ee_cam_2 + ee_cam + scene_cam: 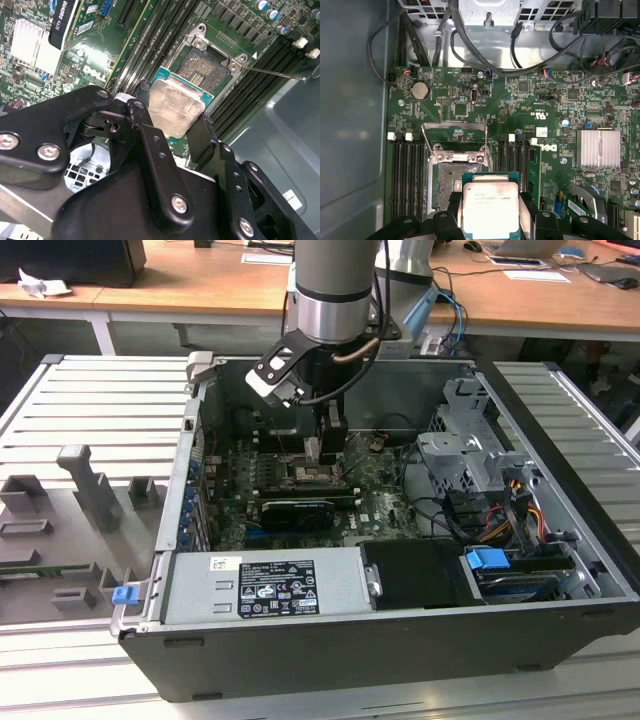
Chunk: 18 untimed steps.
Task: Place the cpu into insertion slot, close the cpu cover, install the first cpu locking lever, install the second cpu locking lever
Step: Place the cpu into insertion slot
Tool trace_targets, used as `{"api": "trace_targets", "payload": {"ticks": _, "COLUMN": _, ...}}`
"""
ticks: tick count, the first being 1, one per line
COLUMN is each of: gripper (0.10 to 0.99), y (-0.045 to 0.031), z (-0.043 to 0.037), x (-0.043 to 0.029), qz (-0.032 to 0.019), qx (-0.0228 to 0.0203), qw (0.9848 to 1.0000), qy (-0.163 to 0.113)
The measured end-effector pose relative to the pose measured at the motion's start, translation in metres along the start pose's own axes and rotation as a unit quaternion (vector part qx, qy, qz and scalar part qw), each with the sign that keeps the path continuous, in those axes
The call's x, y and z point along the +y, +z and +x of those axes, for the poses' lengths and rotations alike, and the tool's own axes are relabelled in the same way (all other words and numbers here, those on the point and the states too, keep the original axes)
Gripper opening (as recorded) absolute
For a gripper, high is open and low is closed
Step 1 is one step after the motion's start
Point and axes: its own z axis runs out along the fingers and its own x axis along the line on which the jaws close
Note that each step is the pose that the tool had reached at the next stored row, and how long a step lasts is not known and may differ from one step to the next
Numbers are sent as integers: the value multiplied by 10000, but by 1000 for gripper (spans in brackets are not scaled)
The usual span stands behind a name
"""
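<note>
My gripper [172, 120] is shut on the cpu [175, 106], a small square chip with a dull silver top and a green edge, one black finger on each side. The cpu [491, 207] hangs tilted just above and beside the open insertion slot [447, 182], overlapping one edge of it. In the exterior view the gripper [322, 448] reaches down into the computer case over the slot [303, 476]. The silver cpu cover [457, 158] stands raised at the slot's far edge, seen edge-on. A thin wire locking lever [275, 73] juts out beside the slot.
Memory slots [407, 175] flank the socket on both sides. A long black card [292, 512] and a finned heatsink [598, 148] sit nearby. Cables [485, 60] run along the board's edge. The case walls [190, 470], drive cage [465, 450] and power supply [265, 590] close in around.
</note>
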Motion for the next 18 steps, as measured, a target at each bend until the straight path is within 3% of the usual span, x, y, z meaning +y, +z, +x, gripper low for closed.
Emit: {"api": "trace_targets", "payload": {"ticks": 18, "gripper": 537, "y": 69, "z": -1, "x": -27, "qz": 0, "qx": 4, "qw": 10000, "qy": 0}}
